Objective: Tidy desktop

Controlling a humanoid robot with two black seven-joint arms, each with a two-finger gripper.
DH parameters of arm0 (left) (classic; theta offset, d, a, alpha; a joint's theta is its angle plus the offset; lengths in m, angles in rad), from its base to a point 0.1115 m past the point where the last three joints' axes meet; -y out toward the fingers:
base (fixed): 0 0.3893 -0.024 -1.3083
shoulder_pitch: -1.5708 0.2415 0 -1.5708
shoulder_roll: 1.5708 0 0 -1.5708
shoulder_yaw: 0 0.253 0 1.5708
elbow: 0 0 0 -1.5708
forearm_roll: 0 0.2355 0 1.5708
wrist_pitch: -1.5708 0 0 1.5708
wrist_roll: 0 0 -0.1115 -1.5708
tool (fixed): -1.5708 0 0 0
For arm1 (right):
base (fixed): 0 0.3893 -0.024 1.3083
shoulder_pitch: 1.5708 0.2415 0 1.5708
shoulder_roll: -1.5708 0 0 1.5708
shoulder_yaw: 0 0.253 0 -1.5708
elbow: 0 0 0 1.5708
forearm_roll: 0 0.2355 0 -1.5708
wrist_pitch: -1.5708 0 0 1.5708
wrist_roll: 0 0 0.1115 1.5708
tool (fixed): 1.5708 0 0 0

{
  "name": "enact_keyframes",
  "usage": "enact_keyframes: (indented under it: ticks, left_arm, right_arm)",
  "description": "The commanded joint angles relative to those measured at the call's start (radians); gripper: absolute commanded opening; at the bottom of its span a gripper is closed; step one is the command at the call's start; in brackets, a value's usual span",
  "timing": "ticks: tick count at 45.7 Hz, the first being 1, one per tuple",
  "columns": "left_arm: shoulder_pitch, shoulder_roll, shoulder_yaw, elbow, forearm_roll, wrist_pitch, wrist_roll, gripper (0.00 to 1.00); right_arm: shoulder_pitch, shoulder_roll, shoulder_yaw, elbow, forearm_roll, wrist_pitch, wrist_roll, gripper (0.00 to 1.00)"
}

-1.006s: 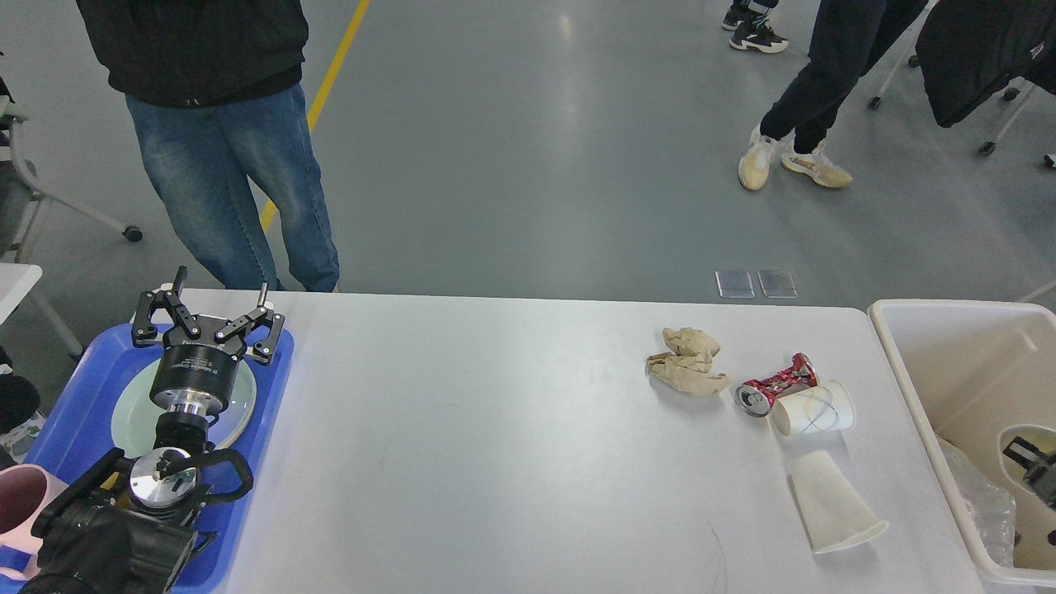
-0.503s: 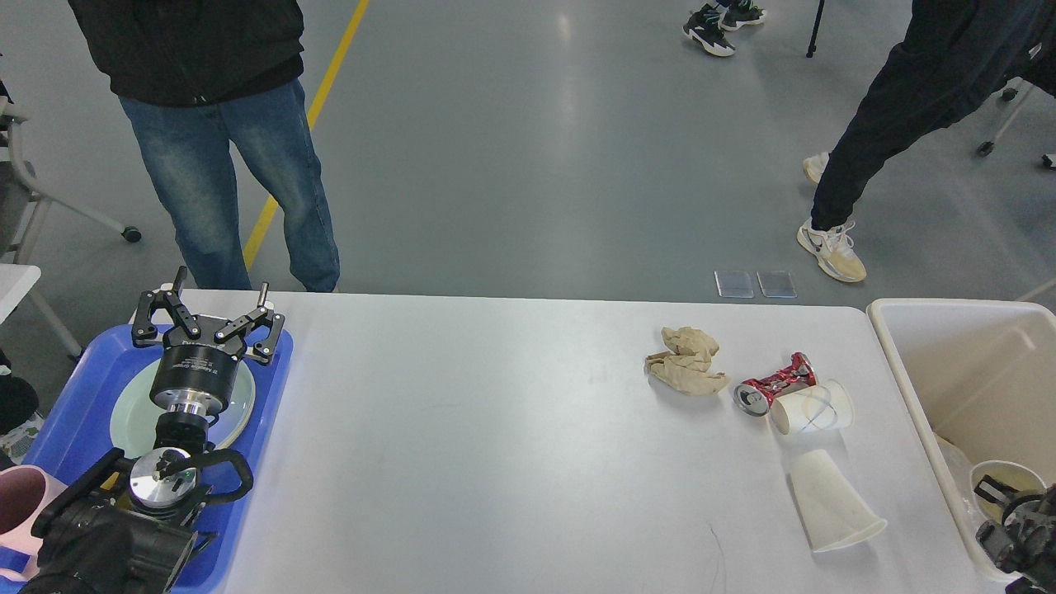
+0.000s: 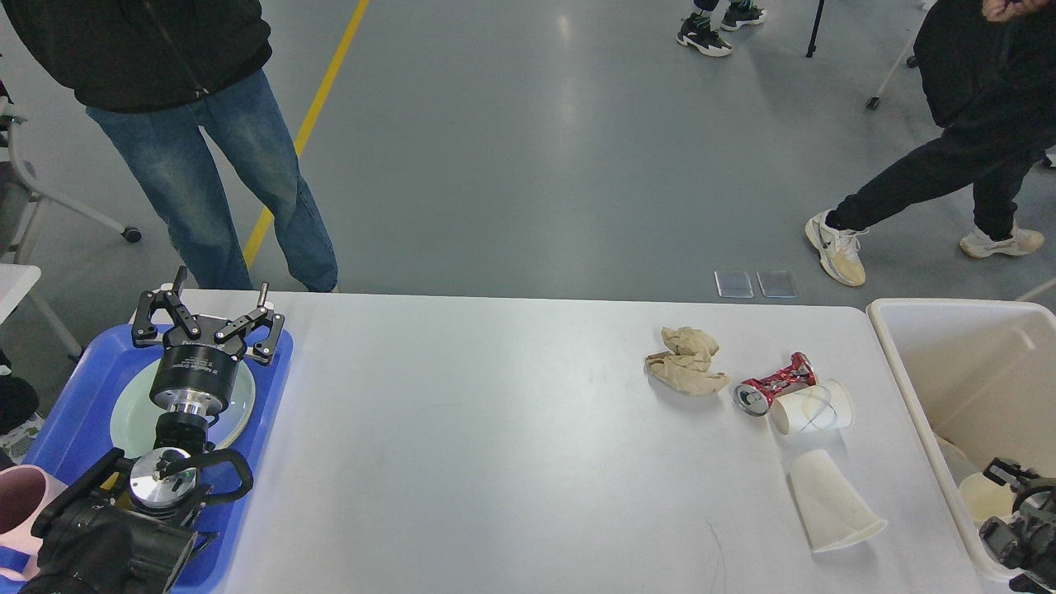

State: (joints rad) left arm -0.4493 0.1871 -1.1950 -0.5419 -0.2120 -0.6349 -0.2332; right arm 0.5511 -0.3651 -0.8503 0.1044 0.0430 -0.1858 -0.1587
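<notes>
**Litter on the right, arms at both ends**

The desktop (image 3: pixel 495 445) fills the lower part of our view, white and wide, running from the tray (image 3: pixel 58 429) on our left to the bin (image 3: pixel 932 396) on our right.

Our left gripper (image 3: pixel 208 318) hangs over the far end of the tray, above a pale plate (image 3: pixel 132 412). Its fingers are spread wide apart and hold nothing. A pink mug (image 3: pixel 18 503) stands at the tray's near left corner, partly cut by the edge of the view.

Our right gripper (image 3: pixel 1008 473) shows only at the lower right, dark and small, over the inside of the bin; we cannot tell whether it is open or closed, or whether it grips anything. A pale cup (image 3: pixel 982 499) lies in the bin just beside it.

On the right part of the desktop lie a crumpled brown paper (image 3: pixel 685 363), a crushed red can (image 3: pixel 775 384) on its side, a paper cup (image 3: pixel 813 407) on its side touching the can, and nearer to us a second paper cup (image 3: pixel 833 503), also tipped over.
</notes>
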Motion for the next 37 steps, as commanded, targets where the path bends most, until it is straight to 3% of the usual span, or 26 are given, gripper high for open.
enact_keyframes:
  ticks: [1, 10, 17, 24, 37]
  left_arm:
    - [0.0, 0.0, 0.0, 0.0, 0.0, 0.0, 0.0, 0.96]
    - [0.0, 0.0, 0.0, -0.001, 0.0, 0.0, 0.0, 0.96]
    - [0.0, 0.0, 0.0, -0.001, 0.0, 0.0, 0.0, 0.96]
    - [0.0, 0.0, 0.0, -0.001, 0.0, 0.0, 0.002, 0.96]
    - [0.0, 0.0, 0.0, -0.001, 0.0, 0.0, 0.002, 0.96]
  right_arm:
    - [0.036, -0.031, 0.002, 0.04, 0.0, 0.02, 0.005, 1.0]
    - [0.24, -0.135, 0.0, 0.242, -0.008, 0.077, 0.004, 1.0]
    - [0.453, -0.169, -0.036, 0.366, -0.023, 0.215, -0.004, 1.0]
    - [0.66, -0.127, -0.128, 0.492, -0.072, 0.377, -0.007, 1.0]
    - [1.228, -0.022, -0.36, 0.935, -0.08, 0.638, -0.012, 1.0]
